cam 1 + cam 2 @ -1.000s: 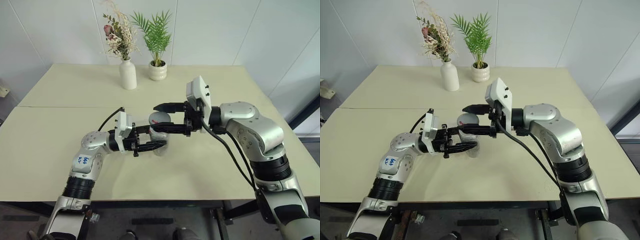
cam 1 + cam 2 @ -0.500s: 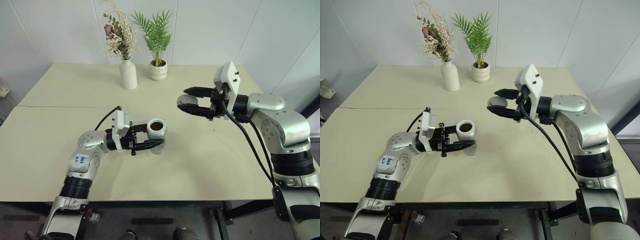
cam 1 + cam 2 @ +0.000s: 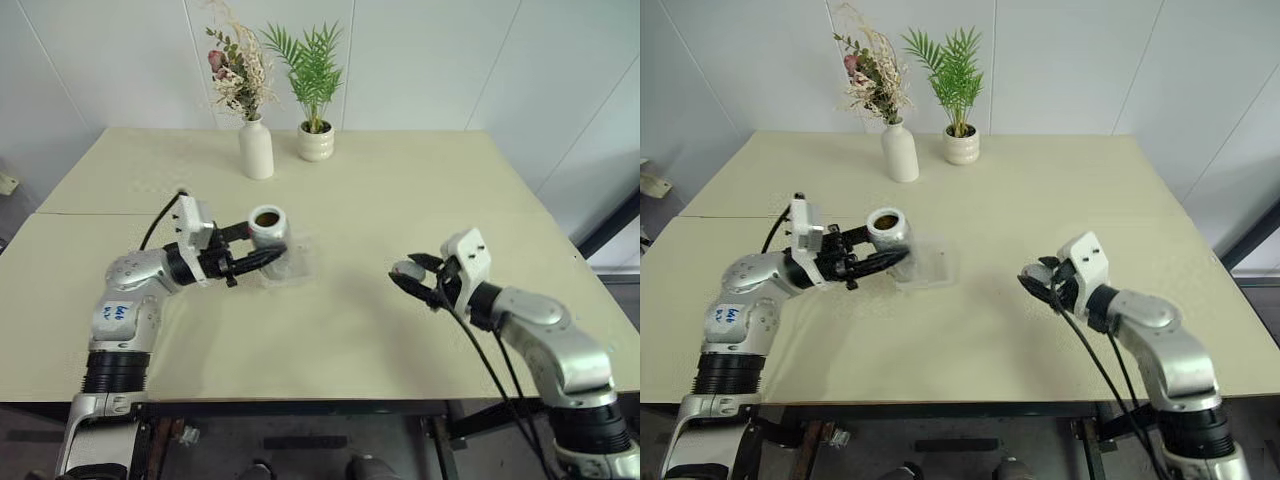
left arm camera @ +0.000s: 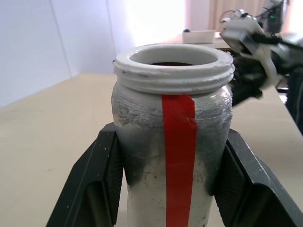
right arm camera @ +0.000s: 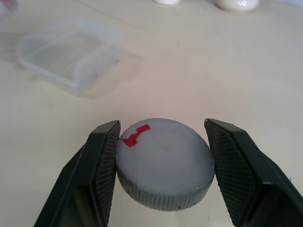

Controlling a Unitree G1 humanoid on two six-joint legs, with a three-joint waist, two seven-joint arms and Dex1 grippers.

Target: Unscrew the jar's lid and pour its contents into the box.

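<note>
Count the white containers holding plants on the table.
2: a vase with dried flowers and a pot with a green plant to its right, both standing at the table's far edge. Nothing seems hidden.

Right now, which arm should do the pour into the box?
Left. The left gripper already holds the open jar upright beside the clear box. The right gripper is off to the side, shut on the lid, low over the table.
</note>
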